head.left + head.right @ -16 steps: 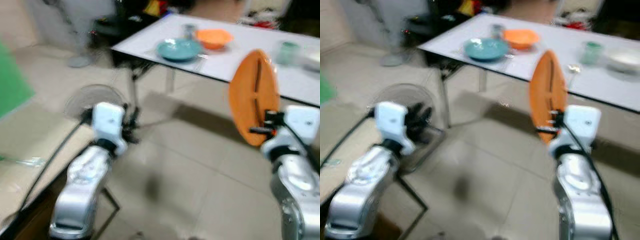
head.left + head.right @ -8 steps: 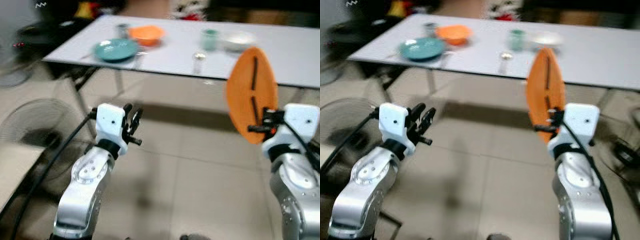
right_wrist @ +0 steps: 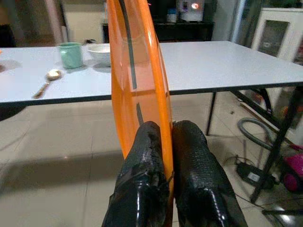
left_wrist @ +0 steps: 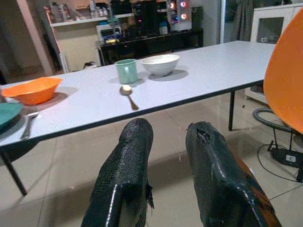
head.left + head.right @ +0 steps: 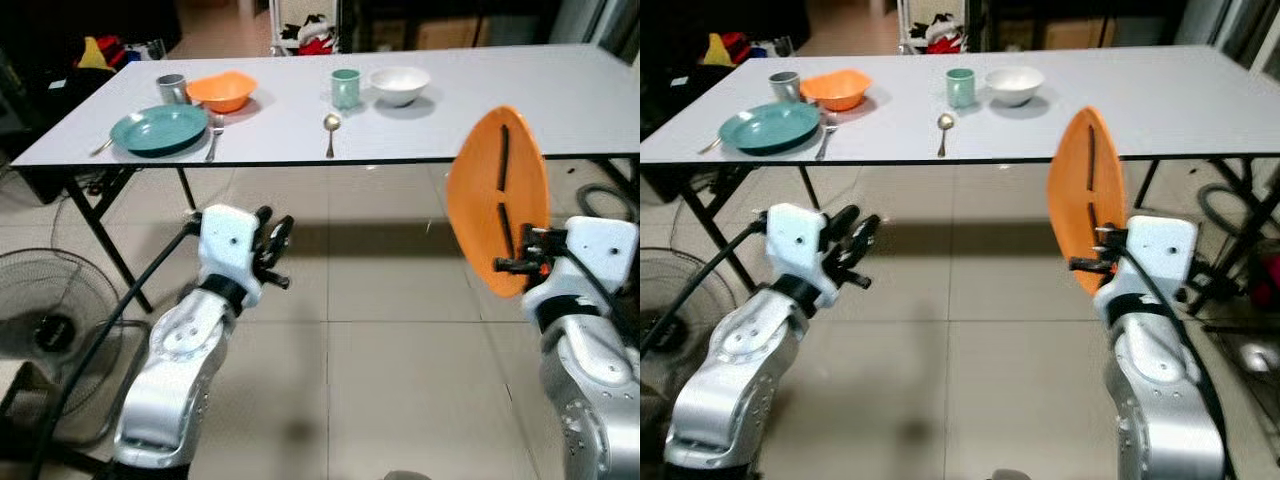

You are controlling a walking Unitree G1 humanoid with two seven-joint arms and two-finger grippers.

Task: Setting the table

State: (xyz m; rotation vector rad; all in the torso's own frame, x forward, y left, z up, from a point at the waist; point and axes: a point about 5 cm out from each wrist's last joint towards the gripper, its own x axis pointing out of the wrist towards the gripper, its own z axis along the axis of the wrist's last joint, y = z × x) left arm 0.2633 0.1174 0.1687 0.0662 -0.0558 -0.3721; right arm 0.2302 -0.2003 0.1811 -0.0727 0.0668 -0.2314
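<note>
Jaws, right gripper (image 3: 163, 142): closed on the lower rim of the orange plate (image 5: 497, 198), held upright on edge above the tiled floor (image 5: 400, 350), at about 3 o'clock in the head views, short of the table (image 5: 500, 110).

Jaws, left gripper (image 4: 168, 137): parted, nothing between the two black fingers (image 4: 128, 156); raised at about 9 o'clock in the head views, pointing toward the table.

Table: long, white-topped, on dark folding legs, spanning the scene from 10 to 2 o'clock.

Items on the table, robot's left to right:
- Teal plate (image 5: 159, 129), near the table's left end, at about 10 o'clock.
- Fork (image 5: 215, 140), just beside the teal plate on its right.
- Grey metal cup (image 5: 172, 89), behind the teal plate.
- Orange bowl (image 5: 220, 92), just beside the grey metal cup.
- Spoon (image 5: 331, 130), near the front edge at about 12 o'clock, handle toward the robot.
- Green mug (image 5: 346, 88), behind the spoon.
- White bowl (image 5: 399, 85), just beside the green mug on its right.

Floor items:
- Pedestal fan (image 5: 45, 330), on the floor at 8 o'clock, beside the left arm.
- Grey hose (image 5: 1225, 200), under the table's right end.
</note>
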